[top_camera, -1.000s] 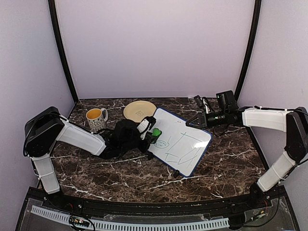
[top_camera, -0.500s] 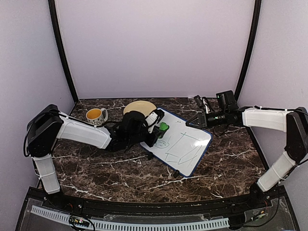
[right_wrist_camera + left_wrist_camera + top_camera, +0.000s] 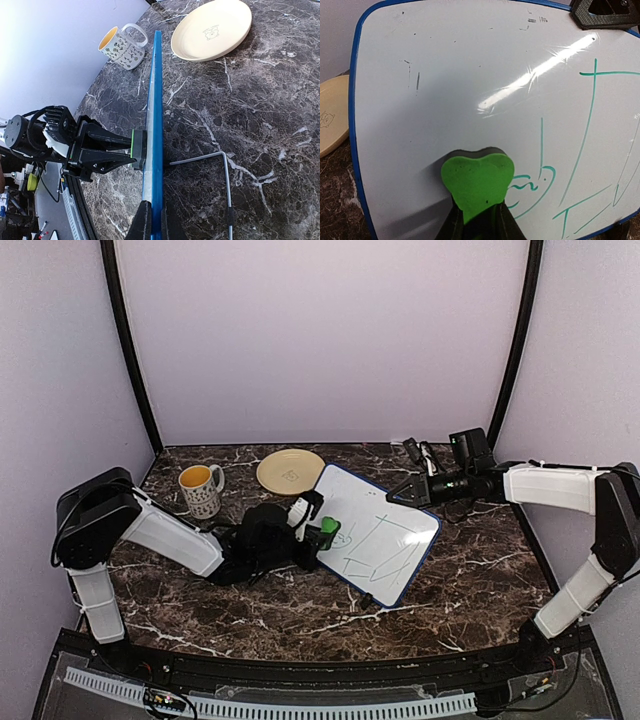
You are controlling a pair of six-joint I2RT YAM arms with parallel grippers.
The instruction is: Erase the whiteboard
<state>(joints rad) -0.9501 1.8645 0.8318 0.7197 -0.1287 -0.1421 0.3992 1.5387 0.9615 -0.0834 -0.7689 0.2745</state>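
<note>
Top external view: the dark marbled bench [image 3: 250, 610] fills the lower half of the frame. Just right of its centre stands the whiteboard [image 3: 385, 510], blue-framed and tipped up off the surface. The right end effector [image 3: 398, 493] meets the board's upper edge. In the right wrist view its fingers [image 3: 141, 222] are pressed together on that frame, and the board shows edge-on as a blue strip up the middle. A bent wire [image 3: 222, 170] lies on the bench at the lower right of that view.

The yellow plate [image 3: 290, 471] lies just up and left of the board, and the patterned mug [image 3: 200, 489] stands left of the plate. The left end effector [image 3: 322, 530] pinches a green heart-shaped eraser [image 3: 477, 182], held flat against the board's white face. In the left wrist view that spot is at bottom centre, with the green sketch lines [image 3: 585, 130] just to the right.
</note>
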